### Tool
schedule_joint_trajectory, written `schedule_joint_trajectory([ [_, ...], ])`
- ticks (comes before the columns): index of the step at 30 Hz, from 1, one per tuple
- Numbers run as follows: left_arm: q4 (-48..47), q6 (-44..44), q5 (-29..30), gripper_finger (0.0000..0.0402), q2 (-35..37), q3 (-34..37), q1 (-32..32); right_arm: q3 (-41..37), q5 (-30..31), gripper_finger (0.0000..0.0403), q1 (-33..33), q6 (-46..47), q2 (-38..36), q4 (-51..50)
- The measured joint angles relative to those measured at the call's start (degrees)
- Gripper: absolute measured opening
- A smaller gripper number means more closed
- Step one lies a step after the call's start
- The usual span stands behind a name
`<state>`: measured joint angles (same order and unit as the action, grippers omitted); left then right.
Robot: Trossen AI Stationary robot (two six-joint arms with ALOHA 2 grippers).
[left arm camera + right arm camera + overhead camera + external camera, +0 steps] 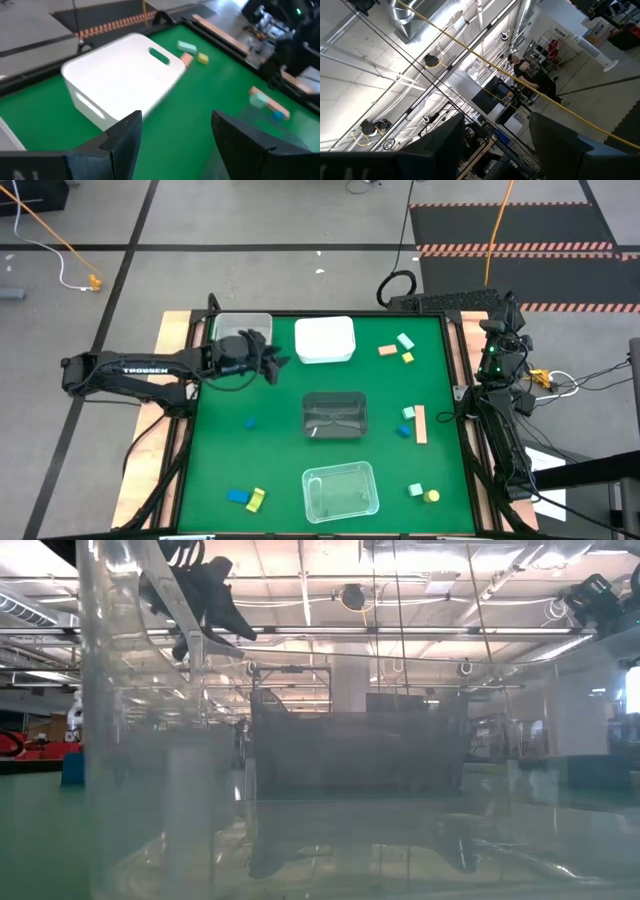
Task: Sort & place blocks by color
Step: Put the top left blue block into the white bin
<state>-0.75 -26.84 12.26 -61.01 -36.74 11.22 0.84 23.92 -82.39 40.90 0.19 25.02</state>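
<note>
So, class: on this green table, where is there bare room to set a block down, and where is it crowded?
Free: the mat between the small blue block and the dark tray, and the strip between the white tray and the far right blocks. Crowded: the middle column of trays and the right edge by the salmon bar.

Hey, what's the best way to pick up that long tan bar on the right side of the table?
Come straight down on the tan bar and close across its narrow width at mid-length. It lies flat, with a mint block and blue block close along one long side.
</note>
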Motion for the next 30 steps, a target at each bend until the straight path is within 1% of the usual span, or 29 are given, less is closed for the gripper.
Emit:
schedule_joint_trajectory([
  [8, -1.52, -0.41, 0.19, 0.0239, -0.02, -0.01, -7.34, 0.02, 0.00, 0.0212, 0.00, -0.01, 0.00, 0.00],
  [12, -3.01, 0.83, 0.19, 0.0239, -0.02, 0.00, -10.90, 0.02, 0.00, 0.0212, -0.01, -0.01, 0.00, 0.00],
  [17, -6.23, 0.47, 0.22, 0.0239, -0.04, -0.02, -14.70, 0.02, 0.00, 0.0212, 0.00, -0.01, 0.00, 0.00],
  [20, -9.73, -0.58, 0.23, 0.0239, -0.04, -0.02, -16.73, 0.00, -0.01, 0.0212, -0.01, 0.01, 0.00, 0.00],
  [30, -19.86, -10.79, 0.27, 0.0239, -0.04, -0.02, -21.69, 0.02, 0.00, 0.0212, 0.00, -0.01, 0.00, 0.00],
])
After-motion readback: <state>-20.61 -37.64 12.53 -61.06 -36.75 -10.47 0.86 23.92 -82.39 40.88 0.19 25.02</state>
